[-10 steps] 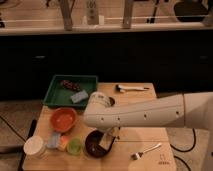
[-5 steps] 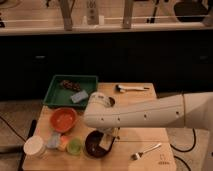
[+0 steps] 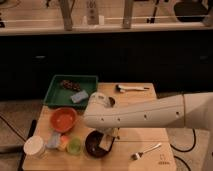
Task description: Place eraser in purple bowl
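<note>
My end effector (image 3: 107,141) hangs over the round glossy dark purple bowl (image 3: 95,146) near the front edge of the wooden bench (image 3: 140,132). Finger opening: I cannot tell. A small pale block, apparently the tan-based rectangular eraser (image 3: 104,144), sits at the bowl's right rim under the end effector; grip contact cannot be confirmed.

Pincer (image 3: 106,141) low, seemingly beneath bent arm (image 3: 140,113)
</note>
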Motion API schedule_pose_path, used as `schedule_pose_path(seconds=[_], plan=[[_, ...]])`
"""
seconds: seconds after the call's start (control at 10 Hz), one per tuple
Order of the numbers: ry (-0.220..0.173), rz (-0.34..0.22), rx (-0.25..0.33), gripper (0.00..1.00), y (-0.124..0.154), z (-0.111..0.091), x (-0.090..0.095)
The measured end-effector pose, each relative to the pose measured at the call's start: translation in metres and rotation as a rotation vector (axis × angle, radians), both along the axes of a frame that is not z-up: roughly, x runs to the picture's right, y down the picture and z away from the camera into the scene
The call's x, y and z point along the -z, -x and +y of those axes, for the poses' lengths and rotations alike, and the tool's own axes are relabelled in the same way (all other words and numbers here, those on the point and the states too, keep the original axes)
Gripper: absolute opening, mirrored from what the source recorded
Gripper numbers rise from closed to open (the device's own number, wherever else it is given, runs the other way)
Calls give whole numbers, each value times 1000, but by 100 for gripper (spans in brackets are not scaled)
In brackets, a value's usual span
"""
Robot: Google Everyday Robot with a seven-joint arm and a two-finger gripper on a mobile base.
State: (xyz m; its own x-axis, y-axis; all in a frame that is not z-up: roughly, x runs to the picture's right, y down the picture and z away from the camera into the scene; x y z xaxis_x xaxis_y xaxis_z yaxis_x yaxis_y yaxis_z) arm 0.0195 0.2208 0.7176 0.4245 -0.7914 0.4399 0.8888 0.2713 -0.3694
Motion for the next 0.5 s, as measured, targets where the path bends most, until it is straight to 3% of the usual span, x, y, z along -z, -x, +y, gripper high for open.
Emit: schedule_pose_path(seconds=[0.5], plan=[[11, -21, 17, 17, 1, 2, 1]])
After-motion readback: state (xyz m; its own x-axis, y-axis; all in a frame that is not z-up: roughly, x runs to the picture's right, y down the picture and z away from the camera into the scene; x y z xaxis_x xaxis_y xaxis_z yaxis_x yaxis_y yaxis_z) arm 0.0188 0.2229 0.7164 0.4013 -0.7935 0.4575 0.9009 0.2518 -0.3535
